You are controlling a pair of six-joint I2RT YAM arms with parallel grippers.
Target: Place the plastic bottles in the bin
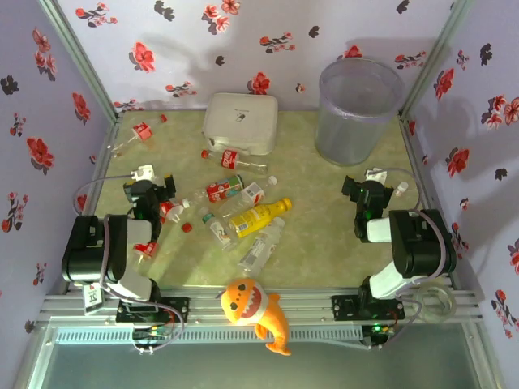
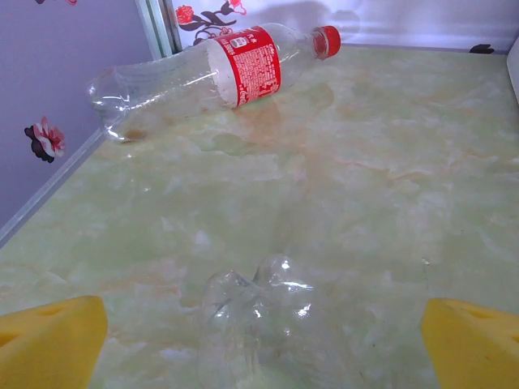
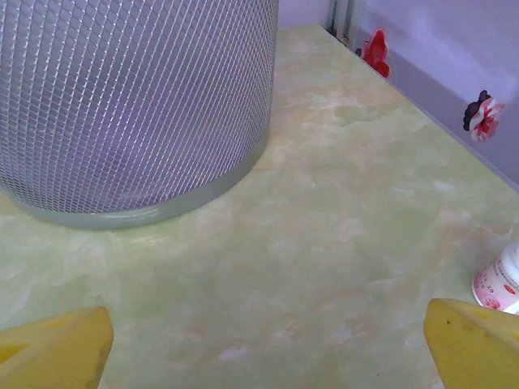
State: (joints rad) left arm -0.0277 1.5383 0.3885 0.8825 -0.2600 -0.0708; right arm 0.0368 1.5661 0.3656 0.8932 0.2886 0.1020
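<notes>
Standing far right, the bin [image 1: 358, 109] rises just beyond the right gripper [image 1: 362, 193], jaws spread wide, empty. The left gripper [image 2: 263, 342], equally wide and holding nothing, has a clear bottle [image 2: 251, 316] lying between its fingertips; more plastic bottles [image 1: 258, 217] lie scattered to its right.
</notes>
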